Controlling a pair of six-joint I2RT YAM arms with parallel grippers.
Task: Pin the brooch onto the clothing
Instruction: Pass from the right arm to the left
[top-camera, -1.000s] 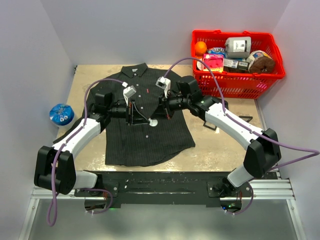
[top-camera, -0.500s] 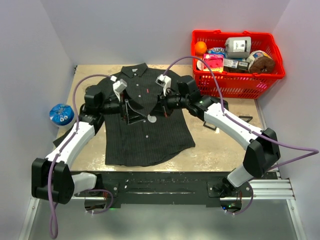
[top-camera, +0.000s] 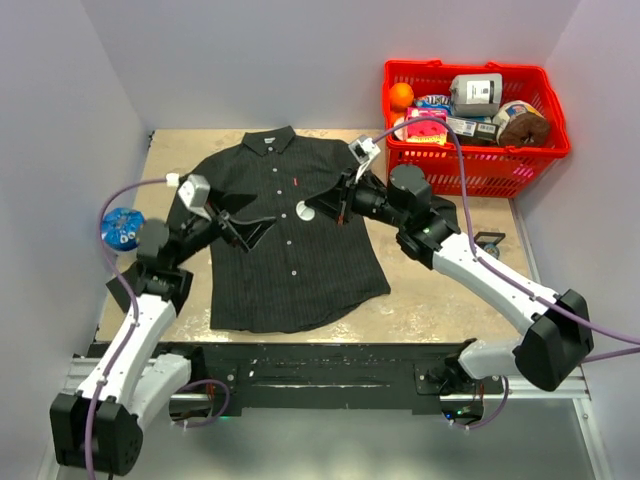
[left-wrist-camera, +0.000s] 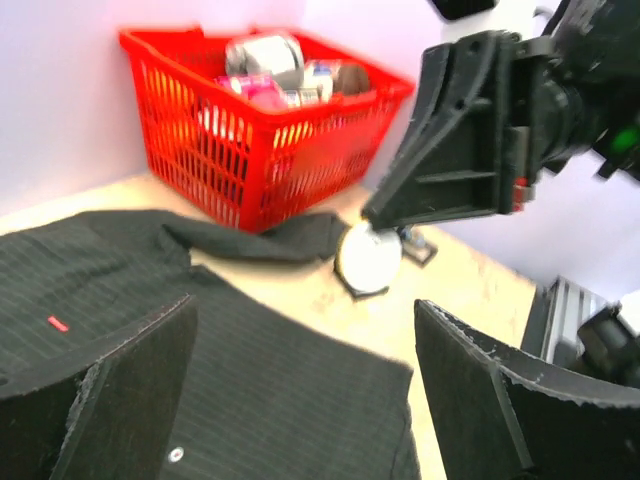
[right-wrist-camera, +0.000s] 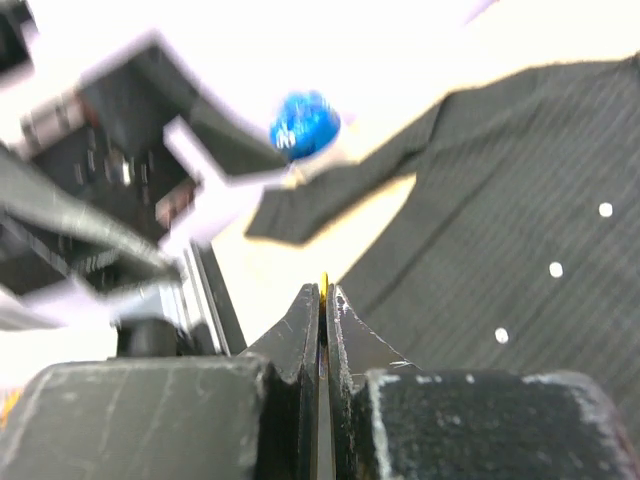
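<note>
The clothing (top-camera: 290, 270), a dark pinstriped collared shirt, lies flat on the table, buttons up. A small white round brooch (top-camera: 305, 212) hangs over its chest, pinched at its edge by my right gripper (top-camera: 322, 207), which is shut on it. From the left wrist, the brooch (left-wrist-camera: 368, 258) shows as a pale disc below the right gripper's black body. In the right wrist view a thin yellow edge sticks out between the closed fingertips (right-wrist-camera: 322, 292) above the shirt (right-wrist-camera: 530, 200). My left gripper (top-camera: 248, 228) stands open over the shirt, left of its buttons, nothing between its pads (left-wrist-camera: 305, 400).
A red basket (top-camera: 470, 170) full of groceries stands at the back right, also seen from the left wrist (left-wrist-camera: 250, 150). A blue round object (top-camera: 122, 228) lies at the table's left edge. A small black item (top-camera: 487, 240) sits right of the shirt.
My left gripper has opened and its arm has drawn back to the left. The right gripper has risen and shifted toward the collar with the brooch in it.
</note>
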